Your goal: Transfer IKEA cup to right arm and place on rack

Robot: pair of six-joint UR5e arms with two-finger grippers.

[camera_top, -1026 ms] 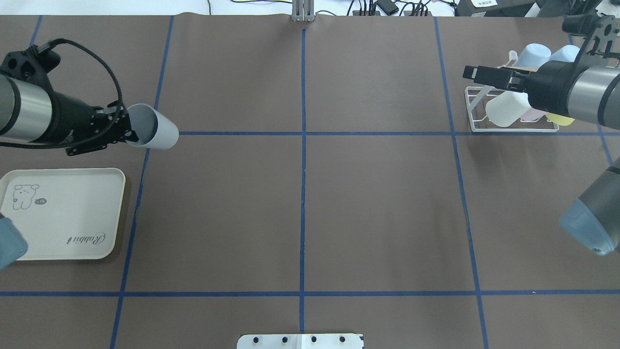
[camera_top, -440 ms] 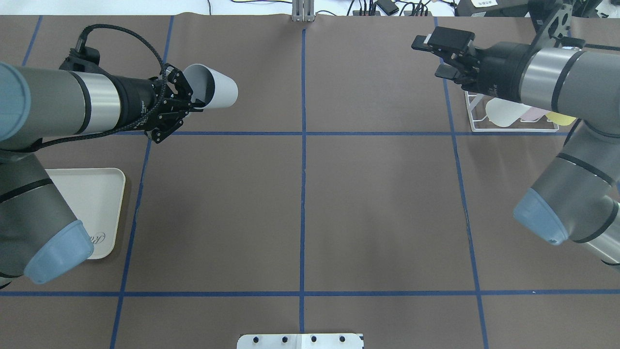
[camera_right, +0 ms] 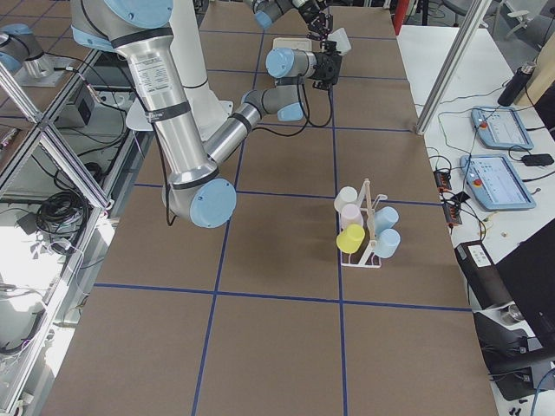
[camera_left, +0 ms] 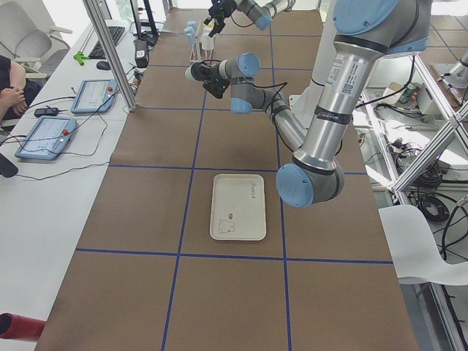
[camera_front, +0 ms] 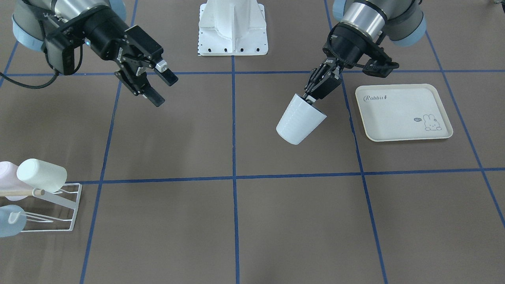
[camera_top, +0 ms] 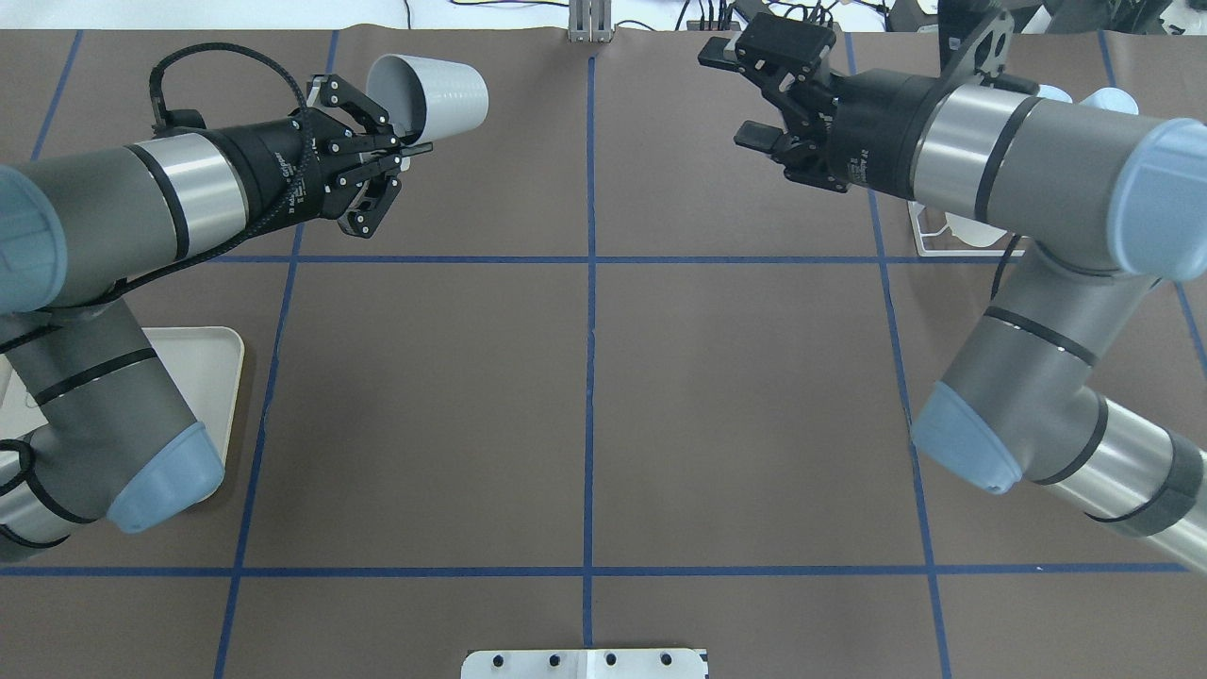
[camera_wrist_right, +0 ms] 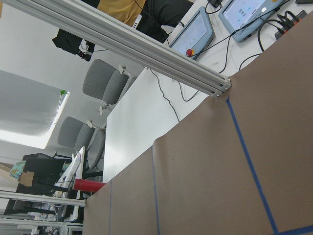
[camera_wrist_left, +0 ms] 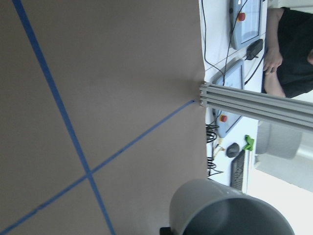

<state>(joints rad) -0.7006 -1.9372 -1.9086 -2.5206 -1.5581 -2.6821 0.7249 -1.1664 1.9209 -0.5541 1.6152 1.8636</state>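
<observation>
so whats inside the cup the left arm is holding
One of the fingers of the left gripper reaches inside the cup rim; the inner wall that shows is bare. Its bottom is hidden.

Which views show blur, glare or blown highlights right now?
Left wrist view: the white ribbed plastic cup is close to the lens and looks soft; bright area at far right washes out. Right wrist view: tilted, white desktop near clipping. Front-facing view: sharp, even light, faint shadows; left pincer crisp. Overhead view: white strip beyond the brown table covering blown out.
</observation>
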